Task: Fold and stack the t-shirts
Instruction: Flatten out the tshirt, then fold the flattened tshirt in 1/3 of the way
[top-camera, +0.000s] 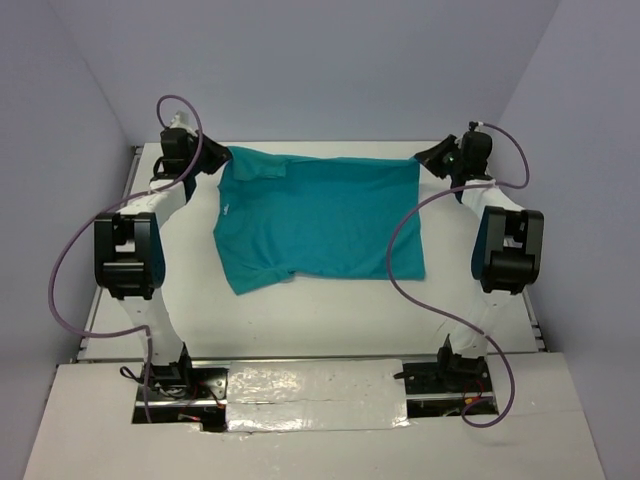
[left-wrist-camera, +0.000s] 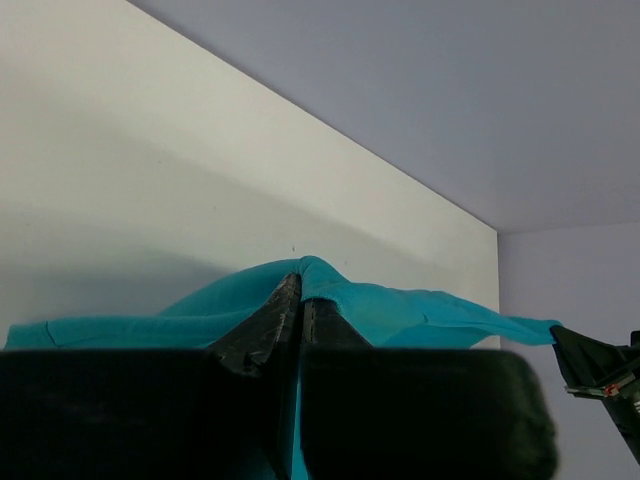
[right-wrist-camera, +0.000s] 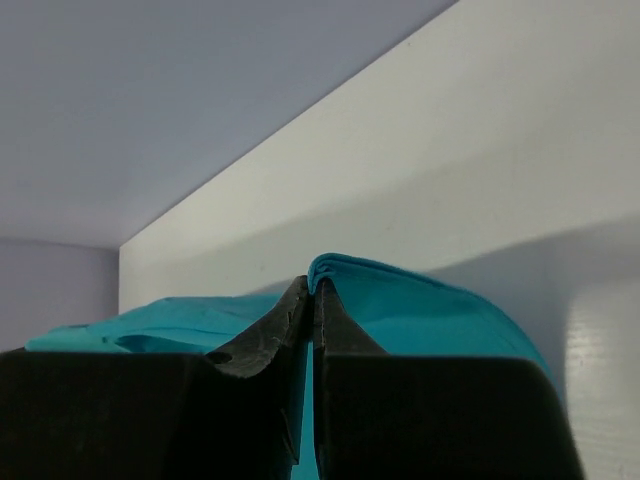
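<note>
Both are clamping down! The left pincer (top-camera: 210, 160) is pinching the far collar-end corner of the teal short-sleeved cloth shirt (top-camera: 320, 220), and the right pincer (top-camera: 431, 158) is gripping the far hem-end corner, likely stretching it flat for a fold. The shirt is lying between them, spreading nearward across the white table (top-camera: 300, 315).

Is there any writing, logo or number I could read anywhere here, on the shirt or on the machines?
No readable text in any view.
Tiny pale mark on the chest of the teal t-shirt: too small to read, and I cannot tell whether it is lettering or a logo.
Nothing else shows any lettering.
</note>
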